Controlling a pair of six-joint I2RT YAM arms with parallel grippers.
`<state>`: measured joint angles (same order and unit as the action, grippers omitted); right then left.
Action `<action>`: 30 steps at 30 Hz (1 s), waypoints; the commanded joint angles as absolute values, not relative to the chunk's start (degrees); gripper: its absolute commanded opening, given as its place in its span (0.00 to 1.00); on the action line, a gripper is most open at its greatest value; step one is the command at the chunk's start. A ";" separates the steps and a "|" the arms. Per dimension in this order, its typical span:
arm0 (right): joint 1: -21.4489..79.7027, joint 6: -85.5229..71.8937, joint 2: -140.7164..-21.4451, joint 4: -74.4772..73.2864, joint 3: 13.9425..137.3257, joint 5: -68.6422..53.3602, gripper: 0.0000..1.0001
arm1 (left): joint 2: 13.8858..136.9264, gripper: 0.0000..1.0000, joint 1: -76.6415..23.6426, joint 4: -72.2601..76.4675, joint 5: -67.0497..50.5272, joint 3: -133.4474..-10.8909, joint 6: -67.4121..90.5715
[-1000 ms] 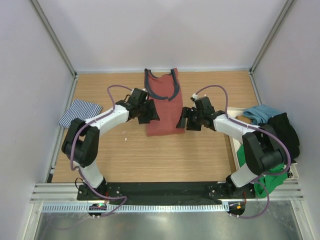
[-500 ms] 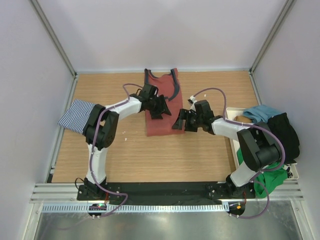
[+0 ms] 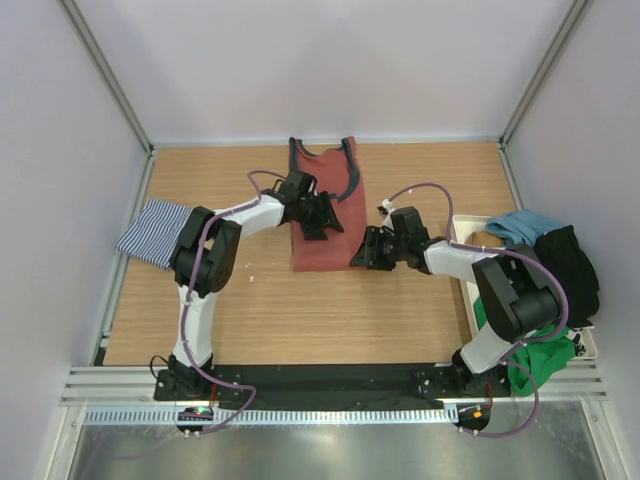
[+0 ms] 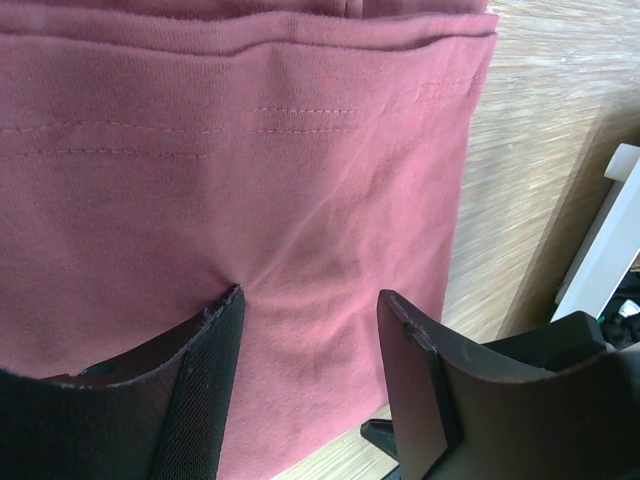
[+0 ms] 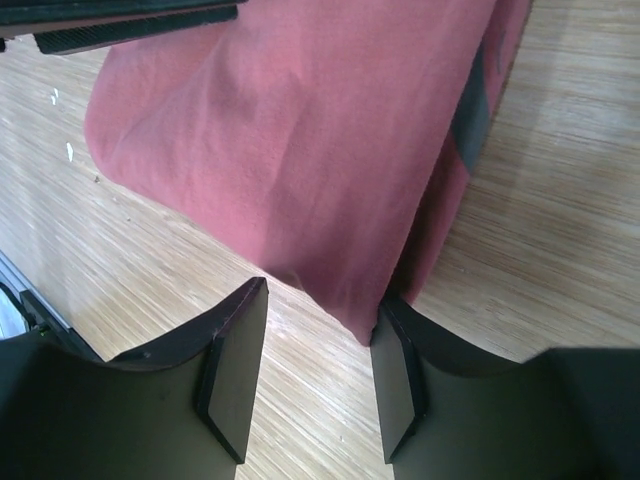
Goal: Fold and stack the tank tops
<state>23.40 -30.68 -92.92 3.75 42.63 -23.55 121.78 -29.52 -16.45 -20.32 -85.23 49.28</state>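
Wooden tabletop [image 3: 300, 310] inside pale walls: your rust-red tank top [image 3: 322, 258] lies just past the centre. It is folded into a narrow strip, with its dark-trimmed straps towards the far wall. Your left gripper [image 4: 310, 300] is down on the middle of the cloth with its fingers apart. The fabric puckers at one fingertip, and nothing is pinched between them. Your right gripper [image 5: 315, 295] is at the top's near right corner, jaws apart, with the folded corner just reaching the gap. The navy-and-white striped tank top [image 3: 152, 230] lies as a compact bundle at the table's left edge, well apart from the red one. At the right edge, a white tray [image 3: 462, 225] holds a teal garment [image 3: 515, 228], a black garment [image 3: 570, 265] and a green garment [image 3: 530, 360].
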 commanded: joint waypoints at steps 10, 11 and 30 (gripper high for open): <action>20.39 -31.47 -92.99 -6.85 45.44 -23.73 0.43 | 118.04 0.58 -29.71 -18.01 -13.27 -81.83 44.56; 20.39 -31.29 -92.99 -7.20 45.61 -23.73 0.47 | 117.69 0.58 -29.71 -18.10 -13.36 -81.83 44.04; 22.41 -31.37 -89.12 -9.68 53.08 -30.23 0.23 | 95.89 0.59 -29.79 -16.10 -20.65 -67.42 47.19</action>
<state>21.06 -30.20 -90.00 -12.29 50.24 -25.56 95.31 -29.93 -18.15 -16.71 -70.19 45.43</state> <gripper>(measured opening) 0.253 0.595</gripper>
